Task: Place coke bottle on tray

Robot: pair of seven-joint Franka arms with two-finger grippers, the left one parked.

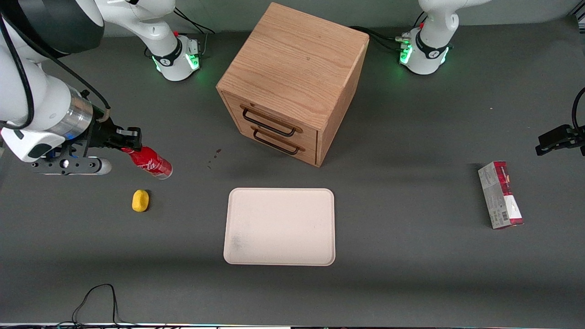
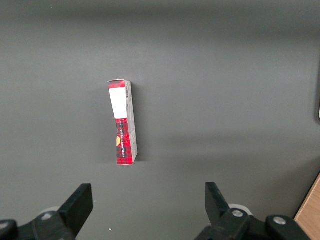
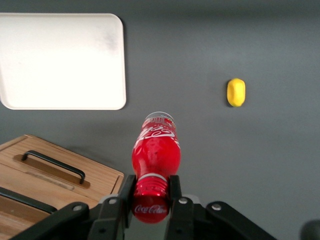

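Red coke bottle (image 1: 151, 162) clamped at its neck by gripper (image 1: 130, 140), near bench's working-arm edge. Tilted, glossy; could slip or topple onto tray (image 1: 279, 226) if released askew.

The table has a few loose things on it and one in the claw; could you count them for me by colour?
Red: 2, the coke bottle held at its neck in the gripper toward the working arm's end, and the red-and-grey carton
Yellow: 1, the yellow lump
Cream: 1, the tray
Wood brown: 1, the drawer cabinet
Total: 5
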